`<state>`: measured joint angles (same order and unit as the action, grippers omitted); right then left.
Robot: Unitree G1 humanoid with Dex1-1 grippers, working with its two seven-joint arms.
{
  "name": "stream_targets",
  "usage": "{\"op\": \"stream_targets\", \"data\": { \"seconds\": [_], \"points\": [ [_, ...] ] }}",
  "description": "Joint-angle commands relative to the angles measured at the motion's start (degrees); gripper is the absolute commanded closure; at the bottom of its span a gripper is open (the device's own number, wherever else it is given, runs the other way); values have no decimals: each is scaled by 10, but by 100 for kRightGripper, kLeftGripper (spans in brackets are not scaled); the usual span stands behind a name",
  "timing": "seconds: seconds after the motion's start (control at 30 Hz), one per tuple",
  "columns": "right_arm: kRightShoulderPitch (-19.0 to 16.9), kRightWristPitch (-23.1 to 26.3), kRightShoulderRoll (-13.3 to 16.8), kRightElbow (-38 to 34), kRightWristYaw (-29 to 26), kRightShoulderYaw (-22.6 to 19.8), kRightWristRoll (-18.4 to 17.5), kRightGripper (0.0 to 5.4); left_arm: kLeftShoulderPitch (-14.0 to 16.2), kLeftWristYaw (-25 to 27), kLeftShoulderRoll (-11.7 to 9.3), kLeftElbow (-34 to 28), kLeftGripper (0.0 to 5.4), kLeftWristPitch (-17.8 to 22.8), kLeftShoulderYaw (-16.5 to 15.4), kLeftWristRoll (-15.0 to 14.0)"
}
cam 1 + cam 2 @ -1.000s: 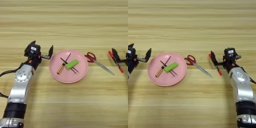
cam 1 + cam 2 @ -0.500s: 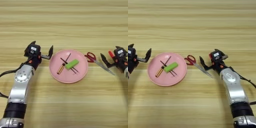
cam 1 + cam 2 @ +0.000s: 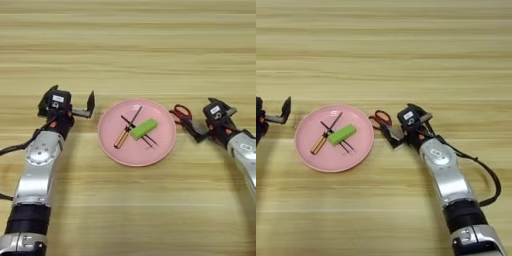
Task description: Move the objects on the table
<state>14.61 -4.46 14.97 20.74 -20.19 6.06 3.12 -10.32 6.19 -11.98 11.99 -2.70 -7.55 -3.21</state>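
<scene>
Round pink plate (image 3: 112, 145) sits mid-table, pretty much centre of view. On plate: wooden-handled tool (image 3: 121, 139) lying diagonal, handle toward lower left, dark shaft pointing up-right. Thin black sticks (image 3: 148, 142) cross that shaft, running from upper left down to lower right, partly hidden in the middle. Red-handled scissors (image 3: 381, 119) lie just off plate's right rim, handles nearest plate, blades mostly covered, can't tell if they're open.
</scene>
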Motion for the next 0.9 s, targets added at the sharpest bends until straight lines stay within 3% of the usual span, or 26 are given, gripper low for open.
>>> {"op": "stream_targets", "data": {
  "seconds": [0.03, 0.6, 0.9],
  "points": [
    [10, -7, -8, 7, -1, 14, 11, 0, -11, -9, -1, 15, 4, -7, -6, 3],
    [19, -1, -37, -15, -12, 62, 32, 0, -7, -6, -2, 11, 4, -6, -5, 3],
    [22, 9, -47, -29, -11, 73, 33, 0, 0, 21, -10, 3, 4, -8, 11, 9]
  ]
}}
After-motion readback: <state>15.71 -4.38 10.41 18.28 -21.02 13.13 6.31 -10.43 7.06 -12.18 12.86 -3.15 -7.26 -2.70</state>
